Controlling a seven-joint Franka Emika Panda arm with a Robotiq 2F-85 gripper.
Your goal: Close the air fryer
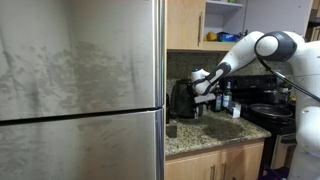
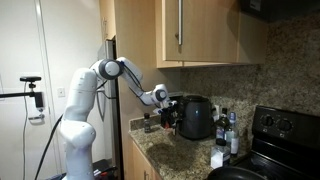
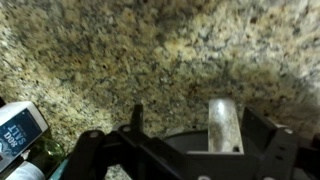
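The black air fryer shows in both exterior views (image 1: 182, 100) (image 2: 197, 118), standing on the granite counter under the wood cabinets. My gripper (image 1: 203, 82) (image 2: 164, 102) hovers at the fryer's front, just above the drawer side. In the wrist view the silver drawer handle (image 3: 225, 122) sticks out over the dark drawer rim (image 3: 185, 140). It lies between my two spread fingers (image 3: 200, 135), nearer the right one, and neither finger touches it. The gripper is open and holds nothing.
A steel fridge (image 1: 80, 90) fills most of an exterior view. Dark bottles (image 2: 226, 128) and a black stove (image 2: 275, 135) stand beside the fryer. A small white salt container with a printed label (image 3: 20, 130) lies on the granite counter (image 3: 120, 50).
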